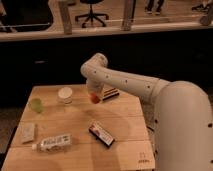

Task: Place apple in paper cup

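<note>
The lone camera is looking down over the robot's arm onto the surface (gripper with apple hanging mid-frame).

arm: stretched out, elbow raised | hand: hanging below wrist, closed

No text legible, small dark mark at counter's front right corner unreadable, bottle label and packet print unreadable, pincer above counter just right of paper cup, gripping apple
</note>
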Motion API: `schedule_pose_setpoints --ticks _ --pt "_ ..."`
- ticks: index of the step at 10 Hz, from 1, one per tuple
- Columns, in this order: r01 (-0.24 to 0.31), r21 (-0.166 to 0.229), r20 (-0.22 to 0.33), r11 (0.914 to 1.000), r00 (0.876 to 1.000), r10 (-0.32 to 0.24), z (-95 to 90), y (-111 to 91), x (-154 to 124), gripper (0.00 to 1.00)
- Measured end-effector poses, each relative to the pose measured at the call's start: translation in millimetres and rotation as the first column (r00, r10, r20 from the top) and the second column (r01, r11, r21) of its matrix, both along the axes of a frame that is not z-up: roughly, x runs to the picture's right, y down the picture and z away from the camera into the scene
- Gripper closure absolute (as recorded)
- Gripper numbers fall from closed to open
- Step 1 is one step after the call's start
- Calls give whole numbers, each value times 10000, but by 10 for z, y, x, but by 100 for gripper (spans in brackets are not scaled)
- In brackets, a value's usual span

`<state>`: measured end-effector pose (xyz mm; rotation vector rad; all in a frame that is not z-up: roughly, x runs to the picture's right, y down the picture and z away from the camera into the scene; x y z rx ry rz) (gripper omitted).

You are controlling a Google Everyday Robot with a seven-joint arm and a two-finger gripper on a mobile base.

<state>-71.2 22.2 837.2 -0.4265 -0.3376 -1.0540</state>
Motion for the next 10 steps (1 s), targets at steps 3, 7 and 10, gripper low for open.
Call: schedule_pose_setpoints --ticks 3,7,10 --pt "224 190 229 9996 9995 -229 29 -120 -112 96" --pt "498 379 722 9980 9960 -524 63 -270 -311 96" --pt "684 534 1067 9962 9915 -738 80 -379 -418 96"
